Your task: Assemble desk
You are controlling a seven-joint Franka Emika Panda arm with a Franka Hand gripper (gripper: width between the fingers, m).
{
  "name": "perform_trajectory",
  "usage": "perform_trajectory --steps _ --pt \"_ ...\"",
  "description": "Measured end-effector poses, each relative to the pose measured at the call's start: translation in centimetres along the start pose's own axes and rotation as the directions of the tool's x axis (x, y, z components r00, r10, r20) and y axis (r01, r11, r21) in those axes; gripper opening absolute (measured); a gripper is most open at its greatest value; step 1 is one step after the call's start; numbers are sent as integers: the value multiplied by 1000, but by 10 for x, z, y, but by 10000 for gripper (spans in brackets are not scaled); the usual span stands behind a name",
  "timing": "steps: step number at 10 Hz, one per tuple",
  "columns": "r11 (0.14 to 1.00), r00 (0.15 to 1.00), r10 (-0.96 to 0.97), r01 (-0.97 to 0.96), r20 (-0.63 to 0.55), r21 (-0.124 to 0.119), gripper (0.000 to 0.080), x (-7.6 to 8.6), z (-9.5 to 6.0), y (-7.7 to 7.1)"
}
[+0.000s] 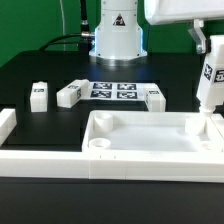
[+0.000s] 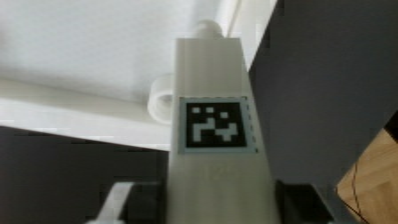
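The white tray-like tabletop (image 1: 140, 153) lies at the front right, with a round socket (image 1: 97, 143) showing in its near left corner. My gripper (image 1: 208, 50) is shut on a white square leg (image 1: 211, 85) and holds it upright, lower end above the tabletop's right edge. The end sits in no socket. In the wrist view the leg (image 2: 214, 90) with its tag runs between my fingers (image 2: 125, 205) down toward the tabletop's rim (image 2: 89, 85). Three more legs (image 1: 39, 95) (image 1: 70, 94) (image 1: 154, 98) lie on the black table.
The marker board (image 1: 112, 90) lies behind the tabletop between the loose legs. The long white border rail (image 1: 40, 160) runs along the front and turns up at the exterior view's left (image 1: 8, 125). The robot base (image 1: 118, 35) stands at the back.
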State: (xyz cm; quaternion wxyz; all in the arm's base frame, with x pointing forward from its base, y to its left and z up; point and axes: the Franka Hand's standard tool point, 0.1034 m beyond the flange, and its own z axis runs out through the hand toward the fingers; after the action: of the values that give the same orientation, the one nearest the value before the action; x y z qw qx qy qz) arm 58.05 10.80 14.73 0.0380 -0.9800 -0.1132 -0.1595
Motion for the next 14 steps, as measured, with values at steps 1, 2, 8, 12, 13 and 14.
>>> perform_trajectory --steps 1,2,8,12,13,14 --pt "1000 1000 3 -3 -3 3 290 8 6 4" --pt "1000 1000 2 -2 -16 4 290 20 8 6" --pt "1000 991 -17 15 -132 -16 290 28 13 11" --pt "999 987 -43 40 -153 -25 290 50 15 19" --pt "999 987 -43 40 -152 -24 290 50 16 19" --pt "999 987 -43 40 -152 -24 290 50 16 19"
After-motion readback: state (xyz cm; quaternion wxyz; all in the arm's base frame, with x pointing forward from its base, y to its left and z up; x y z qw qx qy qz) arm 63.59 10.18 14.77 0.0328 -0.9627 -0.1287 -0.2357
